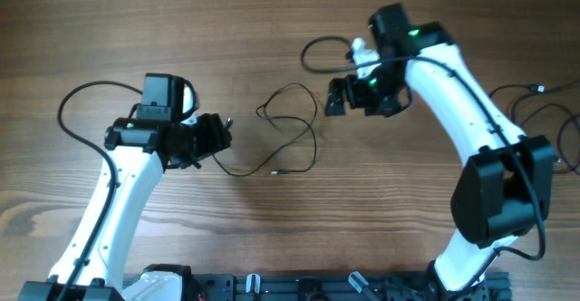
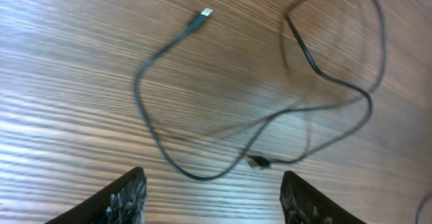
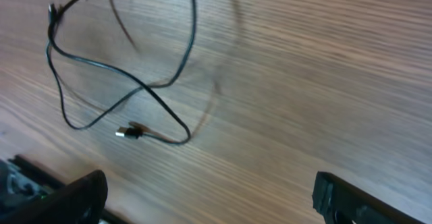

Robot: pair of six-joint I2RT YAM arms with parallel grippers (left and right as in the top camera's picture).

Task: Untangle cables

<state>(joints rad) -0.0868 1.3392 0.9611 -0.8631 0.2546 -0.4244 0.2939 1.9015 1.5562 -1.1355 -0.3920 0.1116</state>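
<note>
Barely begun, by the look of it: no grip taken yet on the cables [image 1: 313, 147], sprawled in loose, crossing loops on the bare wooden desk [image 1: 272, 29] between the two arms.

At left, the left gripper [image 1: 223, 140] low over the wood, partly open and holding nothing, just beside the nearest bend of cord. In its wrist view, both fingers [image 2: 128, 197] partly apart with only desk between them. Beyond them, a silvery plug [image 2: 206, 13] at one free end, and a darker second plug [image 2: 258, 162] lying close by a crossing.

At centre, several overlaps unresolved. Hard to say whether one cord doubled over itself or two laid across each other.

At right, the right gripper [image 1: 333, 97] gaping and likewise empty, near the far loop but apart from it.

Farther right, toward the desk's edge, more thin black strands [image 1: 540, 89] with a small plug, untouched and well apart from the main tangle. Unclear whether part of the job.

Judged from this, everything left to do: picking an end, drawing it through the crossings, laying each length out on its own.

No box, tray or bin anywhere in view, so nothing to report inside one.
</note>
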